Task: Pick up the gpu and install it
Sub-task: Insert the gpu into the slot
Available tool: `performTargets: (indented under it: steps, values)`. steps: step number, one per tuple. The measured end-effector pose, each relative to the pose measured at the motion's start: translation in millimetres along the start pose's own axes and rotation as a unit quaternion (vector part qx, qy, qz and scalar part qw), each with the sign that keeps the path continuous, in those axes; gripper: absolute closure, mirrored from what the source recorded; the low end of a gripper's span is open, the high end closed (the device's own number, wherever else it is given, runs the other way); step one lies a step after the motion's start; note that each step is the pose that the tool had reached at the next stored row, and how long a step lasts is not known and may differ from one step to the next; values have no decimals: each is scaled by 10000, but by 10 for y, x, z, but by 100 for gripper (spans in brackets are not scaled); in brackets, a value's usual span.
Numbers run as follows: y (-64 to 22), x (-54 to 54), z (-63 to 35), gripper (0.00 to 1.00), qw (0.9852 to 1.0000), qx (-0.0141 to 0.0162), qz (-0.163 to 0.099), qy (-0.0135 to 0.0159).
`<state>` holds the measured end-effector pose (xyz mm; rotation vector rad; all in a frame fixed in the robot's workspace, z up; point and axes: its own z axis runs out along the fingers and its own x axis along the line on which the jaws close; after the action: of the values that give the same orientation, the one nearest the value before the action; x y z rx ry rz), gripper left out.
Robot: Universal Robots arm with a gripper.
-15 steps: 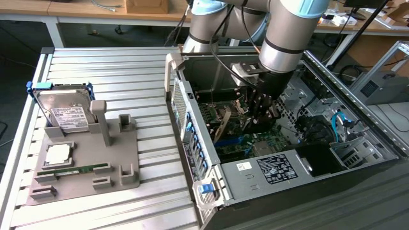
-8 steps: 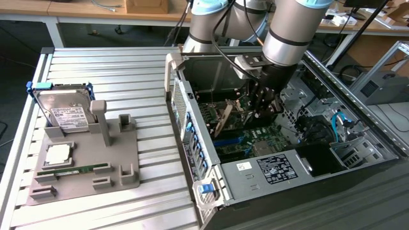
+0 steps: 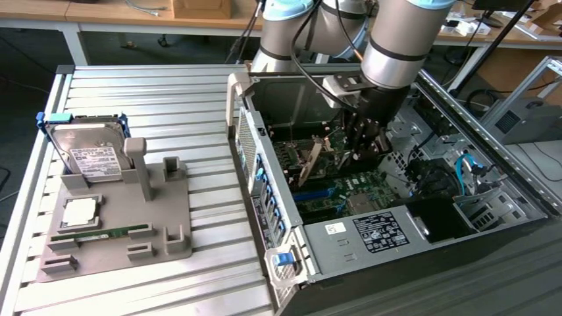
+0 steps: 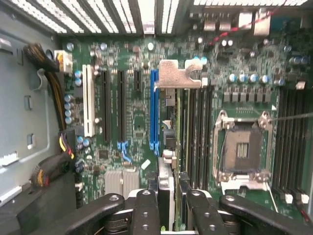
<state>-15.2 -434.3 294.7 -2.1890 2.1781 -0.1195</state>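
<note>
Hand grips one gpu above one motherboard.

An open computer case surrounds the claw, with the green motherboard lying beneath it. A long blue slot runs just to one side of the claw, a white slot farther off that same way, and the empty processor socket sits on the other side. Well apart from the claw, towards the exterior view's left, a grey fixture on the slatted table holds an upright hard drive (white label facing out), a processor chip and a narrow RAM stick.
</note>
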Motion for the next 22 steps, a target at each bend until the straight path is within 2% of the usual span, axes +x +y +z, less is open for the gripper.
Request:
performTargets:
  steps: [2, 3, 4, 5, 8, 15, 22]
  values:
    - [1, 0, 2, 73, 9999, 128, 3, 0]
    - [2, 0, 4, 73, 9998, 216, 4, 1]
    - [3, 0, 5, 73, 9995, 321, 6, 1]
    - [3, -1, 6, 73, 9993, 363, 7, 1]
    - [6, 0, 5, 73, 9993, 363, 7, 2]
    - [143, 44, 8, 73, 9993, 364, 7, 2]
    - [231, 94, 9, 73, 9993, 363, 7, 1]
